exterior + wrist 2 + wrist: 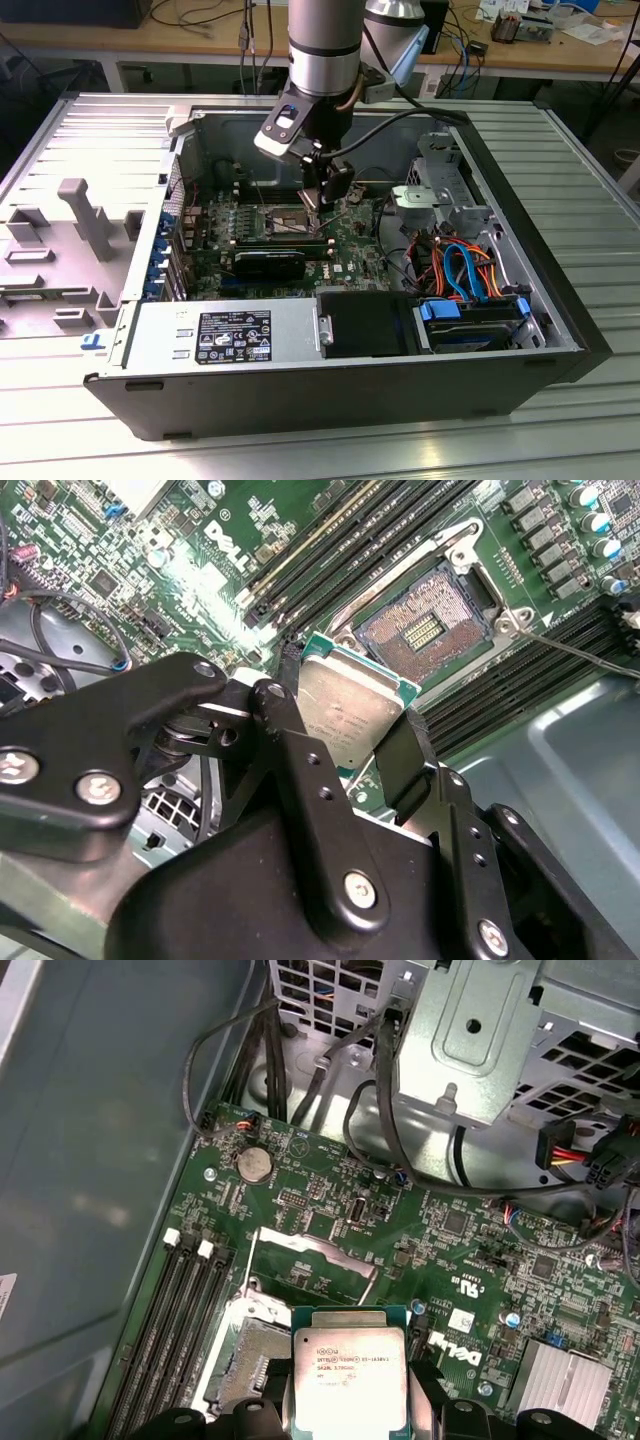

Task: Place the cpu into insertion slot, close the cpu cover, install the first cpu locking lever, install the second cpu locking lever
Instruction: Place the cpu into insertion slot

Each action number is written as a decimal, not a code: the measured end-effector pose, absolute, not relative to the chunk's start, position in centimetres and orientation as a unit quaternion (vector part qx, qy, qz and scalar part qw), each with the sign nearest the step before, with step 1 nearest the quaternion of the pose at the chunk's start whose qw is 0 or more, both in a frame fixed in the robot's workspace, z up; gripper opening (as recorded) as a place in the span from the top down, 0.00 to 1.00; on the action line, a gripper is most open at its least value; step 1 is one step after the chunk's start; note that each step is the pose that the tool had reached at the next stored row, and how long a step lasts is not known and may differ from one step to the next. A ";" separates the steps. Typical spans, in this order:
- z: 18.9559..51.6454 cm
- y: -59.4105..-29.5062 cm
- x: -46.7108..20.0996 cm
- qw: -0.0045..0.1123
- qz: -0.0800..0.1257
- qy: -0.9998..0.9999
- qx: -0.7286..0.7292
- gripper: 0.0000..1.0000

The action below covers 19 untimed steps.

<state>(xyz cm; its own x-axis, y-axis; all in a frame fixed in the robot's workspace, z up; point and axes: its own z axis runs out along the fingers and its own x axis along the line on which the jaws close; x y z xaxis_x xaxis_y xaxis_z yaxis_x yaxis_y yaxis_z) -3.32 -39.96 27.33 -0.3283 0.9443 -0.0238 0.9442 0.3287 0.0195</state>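
My matte black end effector [343, 723] pinches one flat square cpu [348, 1375], dull silver with green edging, near one open square insertion slot [425, 630] of glinting pins.

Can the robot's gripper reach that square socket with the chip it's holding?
Probably yes. The gripper holds the cpu close to the insertion slot, which lies open; the cpu cover is swung off it, and nothing sits between them.

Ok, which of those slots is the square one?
The insertion slot, by the cpu in the hand: square, shiny-rimmed, gold bits inside. The memory slots are long, narrow, black.
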 end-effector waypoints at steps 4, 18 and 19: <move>27.3 -40.0 -3.3 0.015 0.001 0.804 0.594 0.45; 27.1 -40.0 -3.3 0.015 0.000 0.781 0.624 0.45; 27.1 -40.0 -3.3 0.015 0.000 0.779 0.626 0.45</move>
